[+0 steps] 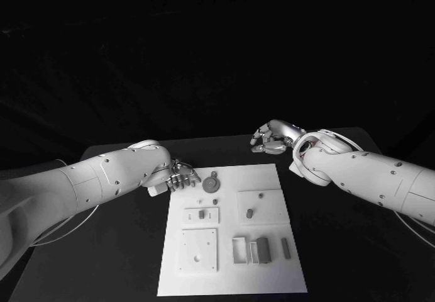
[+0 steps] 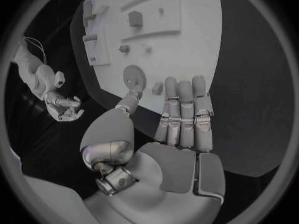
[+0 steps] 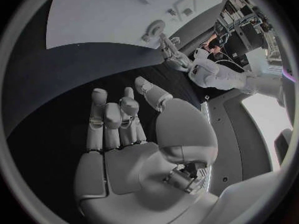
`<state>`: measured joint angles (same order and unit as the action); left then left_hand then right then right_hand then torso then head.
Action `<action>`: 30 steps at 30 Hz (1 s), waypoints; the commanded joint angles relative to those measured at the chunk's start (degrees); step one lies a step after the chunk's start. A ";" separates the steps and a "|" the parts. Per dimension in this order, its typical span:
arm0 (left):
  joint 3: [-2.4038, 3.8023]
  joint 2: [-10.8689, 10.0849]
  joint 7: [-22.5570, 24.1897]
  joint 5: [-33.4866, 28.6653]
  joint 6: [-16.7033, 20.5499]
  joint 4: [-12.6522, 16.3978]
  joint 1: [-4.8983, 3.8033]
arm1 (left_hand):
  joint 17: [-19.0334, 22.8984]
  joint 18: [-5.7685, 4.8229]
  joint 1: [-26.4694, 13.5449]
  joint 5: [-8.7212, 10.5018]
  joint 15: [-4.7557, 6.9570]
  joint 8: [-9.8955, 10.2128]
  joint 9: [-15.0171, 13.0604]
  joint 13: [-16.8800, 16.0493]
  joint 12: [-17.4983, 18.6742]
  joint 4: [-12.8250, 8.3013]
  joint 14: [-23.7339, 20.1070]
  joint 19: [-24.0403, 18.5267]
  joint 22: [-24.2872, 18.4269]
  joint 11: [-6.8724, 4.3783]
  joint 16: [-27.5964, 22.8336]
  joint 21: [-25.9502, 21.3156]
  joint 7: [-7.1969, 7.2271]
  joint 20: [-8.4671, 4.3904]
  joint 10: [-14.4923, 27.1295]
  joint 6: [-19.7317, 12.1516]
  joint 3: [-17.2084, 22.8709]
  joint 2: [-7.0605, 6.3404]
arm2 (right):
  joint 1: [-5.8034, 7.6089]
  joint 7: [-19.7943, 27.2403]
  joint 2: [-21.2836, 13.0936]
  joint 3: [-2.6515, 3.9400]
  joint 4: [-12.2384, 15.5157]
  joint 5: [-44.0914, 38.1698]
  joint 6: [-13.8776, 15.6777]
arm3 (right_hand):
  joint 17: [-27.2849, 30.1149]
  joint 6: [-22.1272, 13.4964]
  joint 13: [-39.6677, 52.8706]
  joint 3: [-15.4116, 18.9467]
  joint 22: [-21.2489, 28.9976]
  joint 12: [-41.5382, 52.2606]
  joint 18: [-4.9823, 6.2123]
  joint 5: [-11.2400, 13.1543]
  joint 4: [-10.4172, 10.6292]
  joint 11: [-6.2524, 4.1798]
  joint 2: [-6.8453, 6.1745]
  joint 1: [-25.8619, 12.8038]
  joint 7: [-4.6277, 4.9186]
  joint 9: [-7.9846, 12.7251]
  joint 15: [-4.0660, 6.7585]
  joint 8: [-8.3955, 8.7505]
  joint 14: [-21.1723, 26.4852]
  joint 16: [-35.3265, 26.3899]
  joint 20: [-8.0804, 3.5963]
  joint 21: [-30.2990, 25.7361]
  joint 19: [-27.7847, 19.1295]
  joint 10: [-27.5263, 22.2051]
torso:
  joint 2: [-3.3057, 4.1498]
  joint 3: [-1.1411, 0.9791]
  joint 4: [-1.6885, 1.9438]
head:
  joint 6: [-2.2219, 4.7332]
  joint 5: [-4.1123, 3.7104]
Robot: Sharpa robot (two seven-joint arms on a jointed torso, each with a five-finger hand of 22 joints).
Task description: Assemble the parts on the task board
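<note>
Black tabletop (image 1: 344, 251) is lying under dark surroundings, carrying the white rectangular task board (image 1: 231, 280) at its centre, long axis running from 12 to 6 o'clock in the head view.

Left hand (image 1: 182, 177) is hovering at the board's 10 o'clock corner. In the left wrist view its fingers (image 2: 186, 115) are lying straight and side by side, thumb set apart, holding nothing. Fingertips are sitting just beside the round toothed grey gear (image 1: 211, 184), and the thumb tip looks close to the gear's rim in the left wrist view (image 2: 132, 76); contact cannot be told.

Right hand (image 1: 273, 138) is hanging over bare table just past the board's 12 o'clock edge, toward 1 o'clock, well apart from the parts. In the right wrist view its fingers (image 3: 107, 127) are partly curled toward the palm with nothing between them.

Parts on the board:
- small grey block on a raised white rectangular plate (image 1: 201, 216), at board centre-left.
- small oval grey peg on a second raised white plate (image 1: 250, 214), at centre-right.
- large white square plate with small holes (image 1: 198, 250), at 7 o'clock.
- dark grey upright rectangular block (image 1: 263, 249) beside a white frame piece (image 1: 240, 250), at 5 o'clock.
- thin grey bar (image 1: 285, 247) just to the 3 o'clock side of that block.
</note>
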<state>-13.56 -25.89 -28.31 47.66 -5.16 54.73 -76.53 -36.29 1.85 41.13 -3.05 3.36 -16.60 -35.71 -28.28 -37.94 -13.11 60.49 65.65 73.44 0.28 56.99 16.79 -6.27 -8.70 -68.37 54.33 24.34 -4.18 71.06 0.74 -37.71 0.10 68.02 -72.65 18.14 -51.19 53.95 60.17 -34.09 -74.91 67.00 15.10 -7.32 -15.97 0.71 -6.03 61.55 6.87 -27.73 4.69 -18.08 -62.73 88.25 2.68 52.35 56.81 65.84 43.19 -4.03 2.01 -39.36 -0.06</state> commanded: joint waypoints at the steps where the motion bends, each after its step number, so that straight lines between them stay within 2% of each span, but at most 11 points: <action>1: 0.03 0.11 0.72 0.39 -1.65 -0.21 0.02 | 0.22 0.75 1.06 0.11 0.03 -0.25 0.36 0.03 -0.43 0.64 -0.08 0.41 0.22 -0.28 0.25 -0.02 0.00 -0.18 -0.02 0.63 1.35 0.20 | -0.03 0.09 0.04 0.04 0.03 -0.04 -0.78 | 0.08 0.10 -0.02 -0.09 -0.92 -0.12 -0.10 -0.24 0.18 0.07 -0.16 -0.23 0.30 0.09 0.35 0.20 -0.06 -0.33 0.01 -0.29 -0.16 -0.48 | -0.03 -0.05 0.02 | 0.01 -0.07; 6: 0.03 0.03 1.00 1.35 -0.42 -0.36 0.03 | 0.53 0.66 3.14 -0.02 0.07 -0.49 0.87 0.05 -0.66 0.20 0.01 0.49 0.69 -0.39 0.65 0.16 0.11 -0.22 -0.17 1.15 2.53 1.31 | -0.03 0.03 0.02 0.04 0.00 -0.04 -0.89 | 0.08 0.09 -0.02 -0.09 -0.92 -0.12 -0.10 -0.24 0.18 0.08 -0.16 -0.23 0.31 0.09 0.34 0.21 -0.06 -0.33 0.01 -0.29 -0.16 -0.49 | -0.02 -0.04 0.04 | -0.04 -0.07; 10: 0.03 0.30 1.32 1.61 -0.13 -0.50 0.07 | 0.93 0.53 4.86 -0.06 0.02 -0.71 1.34 0.17 -0.72 0.71 -0.07 0.50 0.96 -0.40 0.83 0.16 0.15 -0.20 -0.14 1.52 4.40 1.07 | -0.03 0.03 0.03 0.04 0.00 -0.04 -0.97 | 0.08 0.08 -0.02 -0.09 -0.92 -0.11 -0.10 -0.24 0.18 0.09 -0.17 -0.24 0.31 0.09 0.34 0.22 -0.06 -0.33 0.01 -0.30 -0.17 -0.49 | -0.04 -0.02 0.07 | 0.05 -0.08; 14: 0.03 0.61 1.35 2.45 0.29 -0.30 0.21 | 0.99 0.51 5.01 -0.03 0.01 -0.74 1.42 0.18 -0.76 0.82 -0.05 0.53 1.02 -0.40 0.89 0.18 0.15 -0.20 -0.18 1.54 4.57 1.12 | -0.03 0.08 0.15 0.04 -0.03 -0.04 -0.82 | 0.08 0.08 -0.02 -0.09 -0.92 -0.11 -0.10 -0.24 0.18 0.09 -0.16 -0.24 0.32 0.08 0.33 0.23 -0.06 -0.33 0.01 -0.30 -0.17 -0.49 | -0.04 -0.01 0.05 | 0.04 -0.04; 17: 0.03 0.77 1.46 2.66 0.50 -0.34 0.35 | 1.04 0.48 4.92 0.01 0.00 -0.76 1.49 0.19 -0.79 0.97 -0.01 0.56 1.07 -0.39 0.94 0.20 0.14 -0.19 -0.21 1.54 4.56 0.95 | -0.03 0.04 0.16 0.04 -0.06 -0.05 -0.82 | 0.08 0.08 -0.01 -0.10 -0.92 -0.11 -0.10 -0.24 0.18 0.10 -0.15 -0.23 0.32 0.08 0.32 0.23 -0.06 -0.33 0.01 -0.30 -0.17 -0.49 | 0.00 -0.01 -0.01 | -0.05 0.52; 30: 0.04 0.98 1.56 2.66 1.12 -0.55 0.62 | 1.32 0.49 4.76 0.03 0.03 -0.70 1.85 0.27 -0.84 1.66 0.00 0.60 1.23 -0.33 1.08 0.18 0.06 -0.24 -0.21 1.24 4.70 0.42 | -0.03 -0.05 0.27 0.04 -0.20 -0.05 -1.07 | 0.08 0.08 -0.01 -0.09 -0.92 -0.09 -0.10 -0.24 0.19 0.11 -0.13 -0.24 0.33 0.07 0.30 0.25 -0.06 -0.32 0.02 -0.31 -0.17 -0.50 | 0.00 -0.03 0.04 | -0.11 0.20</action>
<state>-13.54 -25.10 -27.43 49.95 -4.59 54.05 -75.96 -35.03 1.77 45.81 -3.05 3.36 -17.15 -33.92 -28.08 -38.60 -11.79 60.49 65.85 74.60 -0.01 57.87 16.79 -6.03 -8.90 -68.48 55.48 28.91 -3.13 71.06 0.61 -37.53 0.10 67.82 -72.63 17.87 -51.19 54.03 60.17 -34.09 -74.91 67.00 15.10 -7.32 -15.97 0.92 -6.03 61.55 6.90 -27.74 4.49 -18.08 -62.74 88.25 2.68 52.35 56.81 65.62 43.17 -4.05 2.05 -39.55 0.15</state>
